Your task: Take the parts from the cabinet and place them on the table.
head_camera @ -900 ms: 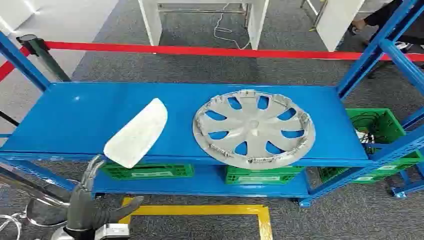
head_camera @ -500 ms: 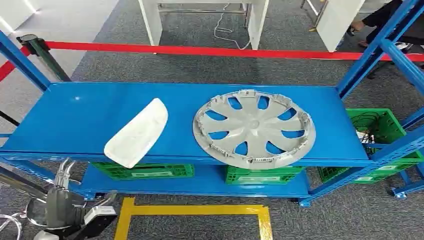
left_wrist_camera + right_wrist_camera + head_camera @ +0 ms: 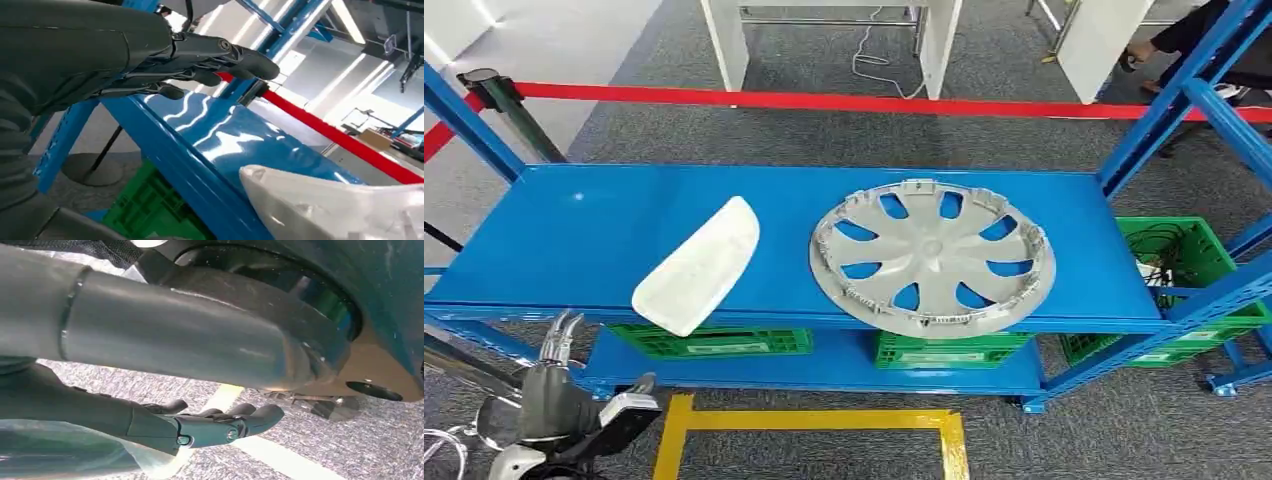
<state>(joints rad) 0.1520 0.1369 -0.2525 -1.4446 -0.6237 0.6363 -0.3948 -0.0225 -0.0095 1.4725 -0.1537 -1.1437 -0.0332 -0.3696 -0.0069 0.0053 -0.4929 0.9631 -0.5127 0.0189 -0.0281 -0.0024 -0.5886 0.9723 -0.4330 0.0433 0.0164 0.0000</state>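
On the blue shelf (image 3: 574, 230) a white elongated part (image 3: 696, 268) lies at the front left, one end jutting over the front edge. A silver wheel cover (image 3: 932, 256) lies flat to its right, also overhanging the edge slightly. My left hand (image 3: 554, 395) is below and to the left of the white part, in front of the shelf, fingers pointing up and holding nothing. In the left wrist view its fingers (image 3: 200, 55) are stretched out above the shelf edge (image 3: 170, 150), apart from the white part (image 3: 325, 205). My right hand (image 3: 200, 427) hangs over the floor with fingers extended, holding nothing.
Green crates (image 3: 719, 341) stand on the lower shelf, with another (image 3: 1184, 260) at the right. Blue uprights (image 3: 1184, 95) frame the cabinet. A red barrier tape (image 3: 824, 101) runs behind it. A yellow floor line (image 3: 824, 420) lies in front. A person (image 3: 1194, 35) is at the far right.
My left hand has shifted to the left and turned, then risen slightly toward the shelf's front edge. The parts on the shelf have not moved.
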